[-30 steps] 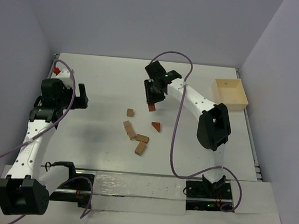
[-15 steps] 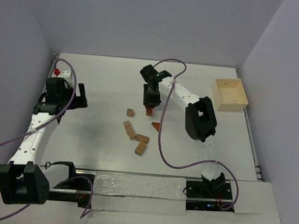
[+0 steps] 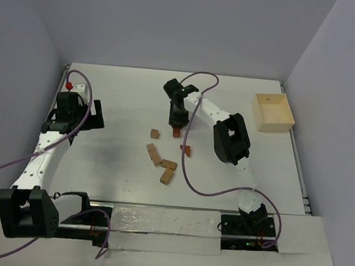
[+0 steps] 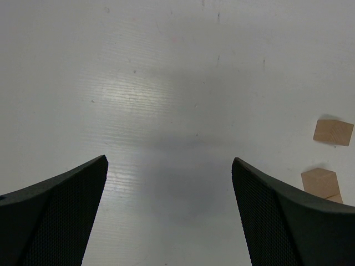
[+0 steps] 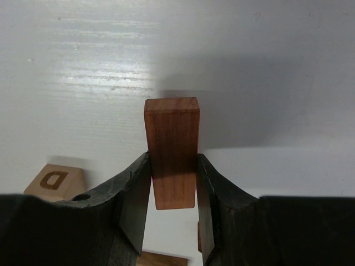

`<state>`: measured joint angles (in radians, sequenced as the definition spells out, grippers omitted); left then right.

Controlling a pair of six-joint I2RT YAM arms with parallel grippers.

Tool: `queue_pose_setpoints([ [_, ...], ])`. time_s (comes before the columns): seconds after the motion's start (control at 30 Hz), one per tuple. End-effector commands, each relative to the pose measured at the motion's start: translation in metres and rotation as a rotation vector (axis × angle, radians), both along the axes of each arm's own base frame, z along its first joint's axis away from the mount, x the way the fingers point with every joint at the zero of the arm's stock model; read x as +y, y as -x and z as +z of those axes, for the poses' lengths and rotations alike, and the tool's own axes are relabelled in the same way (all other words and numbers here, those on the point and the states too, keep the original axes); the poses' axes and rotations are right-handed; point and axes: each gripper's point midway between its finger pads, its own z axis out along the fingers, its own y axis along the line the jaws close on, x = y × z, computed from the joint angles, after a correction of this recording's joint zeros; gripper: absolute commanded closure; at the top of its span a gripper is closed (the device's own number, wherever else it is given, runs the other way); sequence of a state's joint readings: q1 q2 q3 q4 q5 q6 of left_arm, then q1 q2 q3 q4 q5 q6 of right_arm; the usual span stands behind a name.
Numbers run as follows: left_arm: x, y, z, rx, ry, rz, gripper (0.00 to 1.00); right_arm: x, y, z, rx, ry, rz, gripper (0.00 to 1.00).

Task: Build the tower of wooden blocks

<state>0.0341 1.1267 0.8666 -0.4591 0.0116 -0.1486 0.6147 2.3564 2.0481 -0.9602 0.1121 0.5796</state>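
My right gripper (image 3: pixel 177 124) is shut on a reddish-brown bar block (image 5: pixel 172 149), seen also in the top view (image 3: pixel 176 131), and holds it over the table's middle. Loose blocks lie on the table below it: a small cube (image 3: pixel 155 133), a tan bar (image 3: pixel 154 154), two tan blocks (image 3: pixel 169 165) (image 3: pixel 166 176) and a reddish wedge (image 3: pixel 186 150). A lettered tan cube (image 5: pixel 54 182) shows at the lower left of the right wrist view. My left gripper (image 4: pixel 169 221) is open and empty at the far left; two tan blocks (image 4: pixel 333 132) (image 4: pixel 320 182) show at the right of its view.
A pale wooden box (image 3: pixel 272 112) stands at the back right. A small red object (image 3: pixel 69 85) sits at the back left corner. Purple cables loop over both arms.
My right arm has swung left and folded back, carrying the reddish-brown bar left toward the loose blocks. My left arm has stretched a little farther back.
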Motion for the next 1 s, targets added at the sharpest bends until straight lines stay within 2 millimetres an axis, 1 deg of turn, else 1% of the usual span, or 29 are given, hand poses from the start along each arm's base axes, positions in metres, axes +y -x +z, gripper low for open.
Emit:
queue_pose_setpoints([
  [0.0, 0.002, -0.012, 0.016, -0.051, -0.007, 0.004, 0.01, 0.0, -0.01, 0.001, -0.028, 0.025, -0.023, 0.96],
  [0.07, 0.002, -0.012, 0.016, -0.048, -0.008, 0.003, 0.01, 0.001, -0.008, -0.005, -0.015, 0.029, -0.016, 0.91],
  [0.27, 0.002, -0.012, 0.015, -0.048, -0.011, 0.001, 0.01, 0.003, -0.004, -0.015, 0.004, 0.035, -0.004, 0.82],
  [0.4, 0.002, -0.012, 0.015, -0.046, -0.01, 0.002, 0.01, 0.005, 0.0, -0.02, 0.019, 0.031, 0.008, 0.64],
  [0.43, 0.002, -0.012, 0.015, -0.045, -0.01, 0.002, 0.01, 0.005, 0.001, -0.021, 0.019, 0.033, 0.01, 0.62],
  [0.53, 0.002, -0.012, 0.015, -0.045, -0.011, 0.003, 0.01, 0.006, 0.003, -0.022, 0.024, 0.034, 0.014, 0.52],
  [0.57, 0.002, -0.012, 0.015, -0.044, -0.01, 0.002, 0.01, 0.007, 0.003, -0.022, 0.024, 0.032, 0.014, 0.46],
  [0.6, 0.002, -0.012, 0.015, -0.044, -0.01, 0.002, 0.01, 0.007, 0.003, -0.022, 0.024, 0.032, 0.014, 0.46],
  [0.7, 0.002, -0.011, 0.014, -0.041, -0.011, 0.0, 0.01, 0.009, 0.005, -0.022, 0.03, 0.026, 0.023, 0.36],
  [0.73, 0.002, -0.011, 0.014, -0.041, -0.012, 0.0, 0.01, 0.009, 0.006, -0.022, 0.031, 0.026, 0.025, 0.35],
  [0.8, 0.002, -0.011, 0.015, -0.044, -0.012, 0.0, 0.01, 0.01, 0.008, -0.021, 0.032, 0.023, 0.029, 0.32],
  [0.9, 0.001, -0.01, 0.015, -0.045, -0.016, -0.01, 0.01, 0.012, 0.012, -0.011, 0.021, 0.009, 0.04, 0.3],
  [0.97, -0.002, -0.009, 0.016, -0.045, -0.017, -0.04, 0.01, 0.017, 0.015, 0.009, -0.009, -0.023, 0.067, 0.29],
])
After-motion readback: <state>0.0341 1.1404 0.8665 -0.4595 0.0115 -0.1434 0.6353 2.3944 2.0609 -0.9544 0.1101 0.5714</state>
